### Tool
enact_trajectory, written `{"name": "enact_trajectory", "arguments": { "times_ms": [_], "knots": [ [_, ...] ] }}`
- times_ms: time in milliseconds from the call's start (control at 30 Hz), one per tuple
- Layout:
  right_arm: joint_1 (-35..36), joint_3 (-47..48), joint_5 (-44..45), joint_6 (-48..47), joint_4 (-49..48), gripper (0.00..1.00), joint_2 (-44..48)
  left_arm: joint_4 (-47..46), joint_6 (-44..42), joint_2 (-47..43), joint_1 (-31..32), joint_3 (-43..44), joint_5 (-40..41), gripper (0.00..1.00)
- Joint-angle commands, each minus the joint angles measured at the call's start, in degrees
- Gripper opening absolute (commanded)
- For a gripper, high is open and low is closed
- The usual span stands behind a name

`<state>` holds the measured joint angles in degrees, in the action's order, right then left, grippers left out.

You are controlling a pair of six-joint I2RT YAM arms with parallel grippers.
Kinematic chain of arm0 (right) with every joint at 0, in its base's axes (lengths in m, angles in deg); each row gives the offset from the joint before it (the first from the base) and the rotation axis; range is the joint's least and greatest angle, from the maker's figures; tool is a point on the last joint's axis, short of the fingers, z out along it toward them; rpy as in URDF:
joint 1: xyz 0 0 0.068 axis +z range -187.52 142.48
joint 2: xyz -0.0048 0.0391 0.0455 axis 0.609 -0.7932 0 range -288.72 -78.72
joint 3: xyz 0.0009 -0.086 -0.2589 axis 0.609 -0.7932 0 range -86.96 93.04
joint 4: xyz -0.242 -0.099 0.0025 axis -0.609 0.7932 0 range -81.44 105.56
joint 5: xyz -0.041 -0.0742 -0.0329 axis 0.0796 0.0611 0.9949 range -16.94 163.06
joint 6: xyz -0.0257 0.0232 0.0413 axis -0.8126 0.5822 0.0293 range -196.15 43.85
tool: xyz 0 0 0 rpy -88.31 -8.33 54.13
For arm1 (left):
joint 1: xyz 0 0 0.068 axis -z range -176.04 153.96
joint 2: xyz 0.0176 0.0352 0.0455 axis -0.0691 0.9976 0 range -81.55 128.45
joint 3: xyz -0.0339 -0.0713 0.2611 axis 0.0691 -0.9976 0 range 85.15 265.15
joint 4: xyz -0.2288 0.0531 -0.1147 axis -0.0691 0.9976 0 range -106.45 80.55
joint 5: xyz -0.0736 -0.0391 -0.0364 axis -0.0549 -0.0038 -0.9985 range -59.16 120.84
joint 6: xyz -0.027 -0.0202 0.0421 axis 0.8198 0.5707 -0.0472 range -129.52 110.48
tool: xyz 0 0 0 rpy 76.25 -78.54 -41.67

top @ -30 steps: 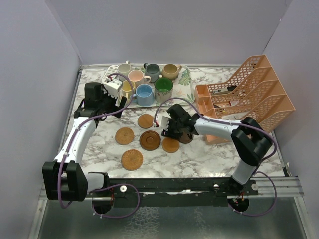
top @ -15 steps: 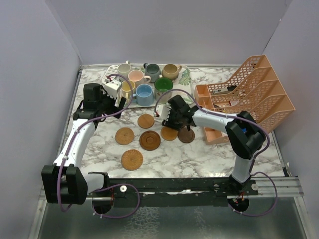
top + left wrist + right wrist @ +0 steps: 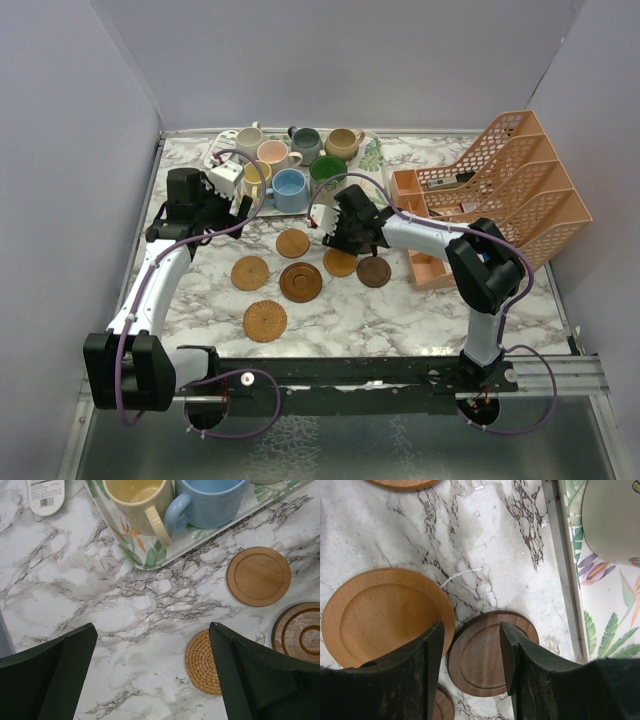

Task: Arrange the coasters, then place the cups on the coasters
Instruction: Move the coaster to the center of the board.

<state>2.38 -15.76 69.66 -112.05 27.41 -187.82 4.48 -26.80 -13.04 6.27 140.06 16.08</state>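
The left jaws are held wide apart above the marble surface [image 3: 125, 605], and nothing is gripped between them. Mostly bare surface is seen in their gap. Just inside the jaw at the right of the wrist view, a woven coaster [image 3: 202, 662] is partly hidden. Beyond that jaw, a light wood coaster [image 3: 258, 576] and a dark ringed coaster [image 3: 300, 632] are laid flat. Ahead of these jaws the leaf-patterned tray [image 3: 145, 555] is set. A yellow cup [image 3: 142, 500] and a light blue cup [image 3: 210, 500] are stood upright at its near edge, close beside each other.

The right jaws are partly apart and nothing is clamped in them. Through their gap a dark wood coaster [image 3: 490, 652] is seen below, flat on the surface and wider than the gap itself. Beside one jaw a tan wood coaster [image 3: 385, 612] is laid, its rim met by the dark one. Whether the two are touching or slightly overlapped cannot be told.

From overhead, a second woven coaster [image 3: 265, 320] is found well behind both pairs of jaws, toward the arm bases. The cream cup [image 3: 250, 137], pink cup [image 3: 272, 153], grey-blue cup [image 3: 306, 142], tan cup [image 3: 343, 143] and green-lined cup [image 3: 327, 168] are seen on the tray ahead of the jaws. An orange mesh rack [image 3: 500, 190] is stood to the outer side of the right jaws.
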Motion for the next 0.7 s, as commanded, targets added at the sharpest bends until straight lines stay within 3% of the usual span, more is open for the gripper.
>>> {"name": "enact_trajectory", "arguments": {
  "times_ms": [0,667],
  "knots": [
    [-0.8,1.33,2.3,-0.75,-1.27,0.49,-1.54,-1.6,-0.34,-1.76,-0.45,-0.55,-1.14,0.99],
    [-1.75,4.29,3.23,0.19,-1.65,0.49,-4.25,-1.64,-0.35,-1.98,-0.72,-0.77,-1.4,0.99]
  ]
}}
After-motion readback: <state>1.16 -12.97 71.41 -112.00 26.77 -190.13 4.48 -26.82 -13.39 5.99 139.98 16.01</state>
